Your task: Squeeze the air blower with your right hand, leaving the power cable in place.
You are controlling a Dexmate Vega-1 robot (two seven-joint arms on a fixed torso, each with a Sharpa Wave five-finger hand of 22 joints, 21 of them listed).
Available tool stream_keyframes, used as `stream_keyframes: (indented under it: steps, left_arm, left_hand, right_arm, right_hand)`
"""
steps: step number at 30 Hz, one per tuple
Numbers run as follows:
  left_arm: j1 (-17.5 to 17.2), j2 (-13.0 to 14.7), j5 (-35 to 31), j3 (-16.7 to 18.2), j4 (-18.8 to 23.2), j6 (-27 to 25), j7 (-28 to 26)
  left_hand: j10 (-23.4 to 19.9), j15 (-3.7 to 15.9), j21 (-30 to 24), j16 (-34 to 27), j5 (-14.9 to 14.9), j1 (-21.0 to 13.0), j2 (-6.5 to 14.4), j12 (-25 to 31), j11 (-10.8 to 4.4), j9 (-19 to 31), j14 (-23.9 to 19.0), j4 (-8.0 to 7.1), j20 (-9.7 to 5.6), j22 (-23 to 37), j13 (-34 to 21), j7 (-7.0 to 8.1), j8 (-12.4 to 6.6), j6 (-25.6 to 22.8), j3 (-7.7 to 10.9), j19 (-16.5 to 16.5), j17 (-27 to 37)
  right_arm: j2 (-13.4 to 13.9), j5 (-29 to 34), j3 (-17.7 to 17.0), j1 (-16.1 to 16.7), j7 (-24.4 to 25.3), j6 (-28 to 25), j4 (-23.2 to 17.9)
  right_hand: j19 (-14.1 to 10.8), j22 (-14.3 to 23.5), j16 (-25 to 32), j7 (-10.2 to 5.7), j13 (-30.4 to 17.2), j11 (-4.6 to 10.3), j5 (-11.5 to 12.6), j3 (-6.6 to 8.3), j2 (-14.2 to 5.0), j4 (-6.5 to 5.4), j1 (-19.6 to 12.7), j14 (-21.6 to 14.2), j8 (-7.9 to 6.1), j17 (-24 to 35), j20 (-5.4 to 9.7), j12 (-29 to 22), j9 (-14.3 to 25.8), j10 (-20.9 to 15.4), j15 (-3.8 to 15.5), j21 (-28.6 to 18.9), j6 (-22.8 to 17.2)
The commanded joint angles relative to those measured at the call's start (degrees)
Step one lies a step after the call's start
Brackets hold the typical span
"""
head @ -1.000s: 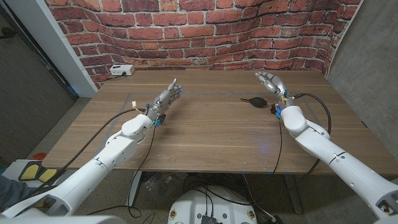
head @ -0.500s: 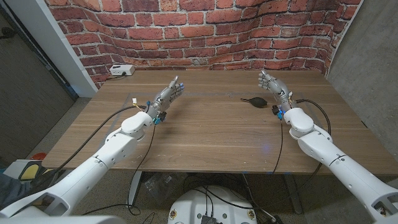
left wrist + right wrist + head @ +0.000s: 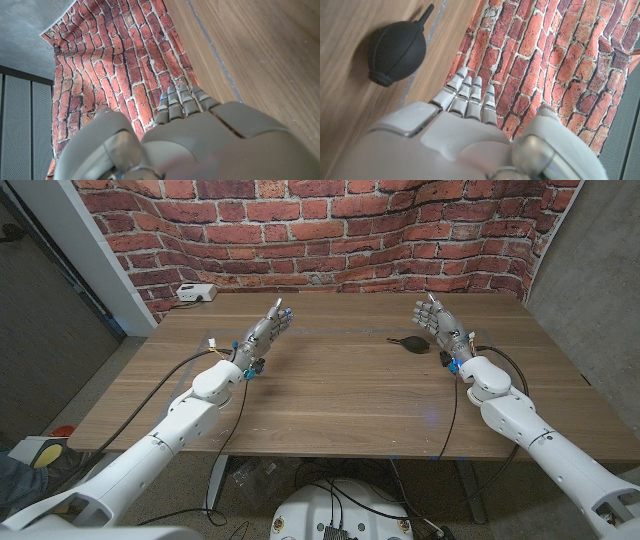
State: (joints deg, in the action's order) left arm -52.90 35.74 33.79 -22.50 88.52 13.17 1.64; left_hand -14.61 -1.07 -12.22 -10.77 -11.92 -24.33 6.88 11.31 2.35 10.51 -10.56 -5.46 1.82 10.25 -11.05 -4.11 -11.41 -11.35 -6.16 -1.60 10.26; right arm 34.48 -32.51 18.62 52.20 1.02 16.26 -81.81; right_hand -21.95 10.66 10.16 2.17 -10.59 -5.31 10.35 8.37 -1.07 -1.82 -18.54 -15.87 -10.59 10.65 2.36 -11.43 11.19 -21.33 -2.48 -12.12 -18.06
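- Black rubber air blower (image 3: 411,343) lies on its side on wooden table (image 3: 340,395), right-centre, nozzle pointing toward robot's left
- R wrist view: blower (image 3: 396,47) is a round bulb w/ thin nozzle, resting on the wood, apart from the fingers (image 3: 470,95)
- Right hand (image 3: 438,320) raised above table, just to the right of blower, not touching it; fingers extended, side by side, holding nothing
- Right arm (image 3: 520,420) comes in from bottom-right corner; dark cable runs along forearm
- Left hand (image 3: 268,332) raised over left-centre of table, well apart from blower; fingers straight, close together, holding nothing
- L wrist view: left hand's fingers (image 3: 182,102) point toward brick wall (image 3: 130,75), table edge beside them
- White power adapter (image 3: 196,293) w/ cable sits at far-left corner of table, near brick wall (image 3: 330,230), well apart from both hands
- Thin pale line marked on table surface near left hand; cannot tell what it is
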Motion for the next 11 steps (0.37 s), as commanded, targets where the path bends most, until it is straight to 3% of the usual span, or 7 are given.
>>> stream_keyframes:
  steps: [1,11]
  left_arm:
    - [0.52,-0.95,0.23,-0.20,-1.96,2.89,2.22]
    - [0.97,-1.41,0.21,-0.45,-2.24,2.58,2.08]
  left_hand:
    - [0.89,-0.16,0.27,0.38,-0.03,0.02,-0.81,-0.16,0.05,0.32,0.94,0.08,0.05,0.18,-0.15,0.08,0.46,0.49,-0.57,0.32,0.33]
    - [1.15,-0.20,0.38,0.38,-0.05,0.08,-1.00,-0.17,0.23,0.32,1.29,0.07,-0.27,0.18,-0.15,-0.12,0.46,0.71,-0.77,0.54,0.34]
  right_arm:
    - [-0.22,-4.97,-0.58,0.76,-3.96,1.38,1.51]
    - [-0.61,-4.73,0.14,0.29,-4.14,1.51,2.64]
  right_hand:
    - [0.37,0.05,-0.16,-0.14,-0.17,0.13,0.00,-0.07,0.24,-0.12,0.55,0.28,0.09,0.11,-0.15,0.07,-0.03,0.30,-0.05,0.11,0.29]
    - [0.26,0.04,-0.01,-0.07,-0.17,-0.16,0.05,-0.27,0.35,-0.21,0.92,0.28,-0.01,0.11,-0.13,-0.02,-0.06,0.27,-0.08,0.08,0.32]
